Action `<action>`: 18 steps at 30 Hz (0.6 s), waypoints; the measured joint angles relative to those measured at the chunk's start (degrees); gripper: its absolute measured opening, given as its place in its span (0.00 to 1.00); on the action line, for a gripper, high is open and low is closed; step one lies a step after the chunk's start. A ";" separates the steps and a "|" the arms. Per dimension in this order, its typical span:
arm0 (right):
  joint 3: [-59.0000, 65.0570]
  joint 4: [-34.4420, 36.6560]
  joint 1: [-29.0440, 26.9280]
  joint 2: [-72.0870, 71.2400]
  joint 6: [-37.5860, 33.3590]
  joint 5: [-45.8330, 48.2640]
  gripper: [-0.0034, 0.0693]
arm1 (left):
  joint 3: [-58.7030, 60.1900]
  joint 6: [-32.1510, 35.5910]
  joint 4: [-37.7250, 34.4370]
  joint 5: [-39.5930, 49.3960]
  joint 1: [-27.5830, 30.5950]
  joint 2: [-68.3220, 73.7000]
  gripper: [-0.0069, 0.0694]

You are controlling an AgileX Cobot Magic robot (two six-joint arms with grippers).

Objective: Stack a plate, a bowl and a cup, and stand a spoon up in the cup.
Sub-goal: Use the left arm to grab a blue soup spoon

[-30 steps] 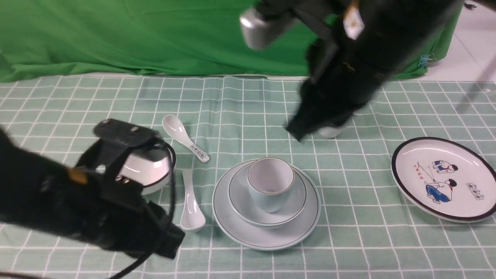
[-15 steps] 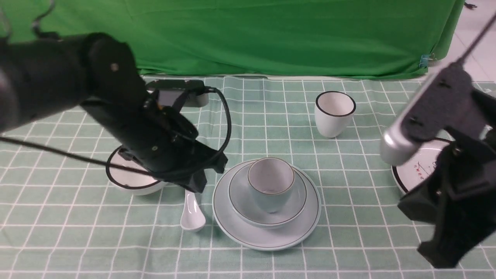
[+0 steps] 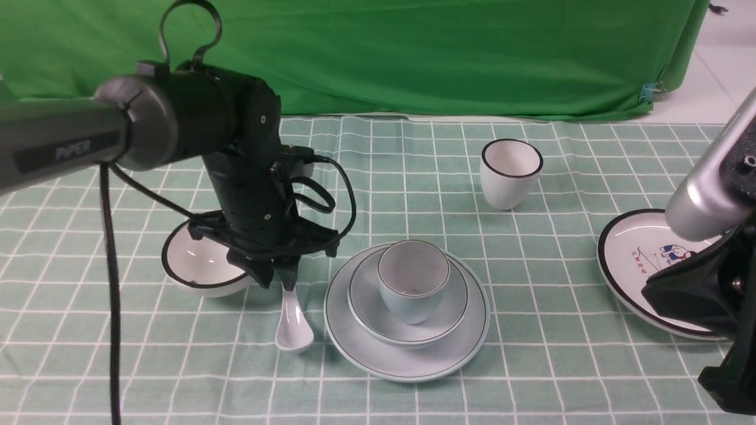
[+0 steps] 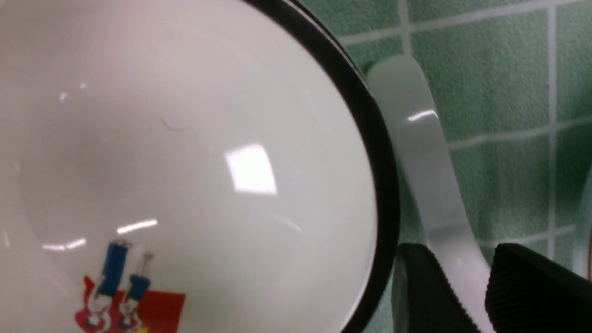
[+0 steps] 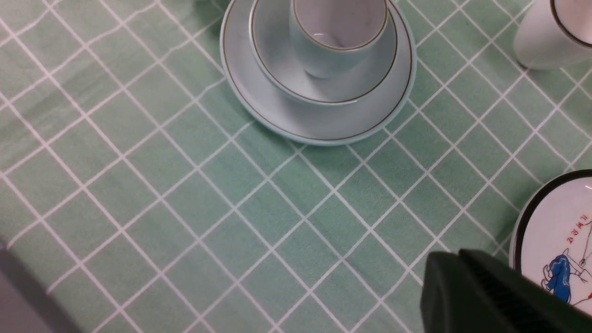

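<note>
Spoon first: the plain white ceramic soup spoon [image 3: 292, 321] lies flat on the green checked cloth [image 3: 531, 330]. My left pincer [image 3: 276, 282] points straight down over its handle, jaws parted with the handle between them. In the wrist view a sliver of cloth shows beside one finger, so I read it as astride, not clamped. The spoon's long axis runs away from me, scoop end nearest, and the handle tip is hidden behind the fingers. Room is tight: the handle passes just beside the deep white bowl with a bold black rim [image 3: 189, 265]. On the other side sits the large round pale blue-white plate [image 3: 407, 369], carrying the shallow pale blue-white bowl [image 3: 378, 321] and the small handleless pale blue cup [image 3: 411, 283], upright. My right pincer [image 5: 455, 263], closed and empty, hangs near the cartoon plate [image 3: 638, 260], partly cut off.
</note>
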 joint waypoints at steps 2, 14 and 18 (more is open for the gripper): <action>0.00 0.00 0.00 0.00 0.00 0.00 0.12 | -0.69 -1.24 0.09 -0.80 -0.01 0.95 0.49; 0.00 0.00 0.00 0.00 0.00 0.06 0.14 | -1.07 -2.80 -0.09 -3.56 -0.01 2.20 0.59; 0.00 0.00 0.00 0.00 0.00 0.12 0.14 | -1.13 -3.03 0.05 -3.83 -0.01 3.32 0.57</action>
